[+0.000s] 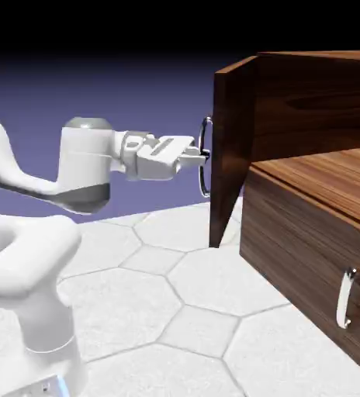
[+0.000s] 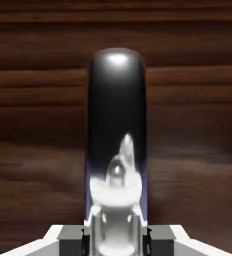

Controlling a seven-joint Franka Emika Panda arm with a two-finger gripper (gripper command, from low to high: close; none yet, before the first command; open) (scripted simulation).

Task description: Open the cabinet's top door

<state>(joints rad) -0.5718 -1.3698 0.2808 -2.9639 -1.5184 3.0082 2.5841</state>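
Observation:
The cabinet (image 1: 323, 233) of dark brown wood stands at the right of the exterior view. Its top door (image 1: 233, 147) has swung outward and stands edge-on to the left, with lighter wood showing behind it. My gripper (image 1: 204, 156) is shut on the door's curved silver handle (image 1: 205, 174), the white arm reaching in level from the left. In the hand view the shiny handle (image 2: 117, 125) fills the middle, upright between my two grey fingertips (image 2: 70, 235), against the door's dark grain (image 2: 38, 125).
Below the door sits the lower panel (image 1: 307, 271) with its own silver handle (image 1: 346, 298). The white hexagon-tiled floor (image 1: 183, 310) stretches beneath the arm, and the robot's base (image 1: 28, 310) rises at the lower left.

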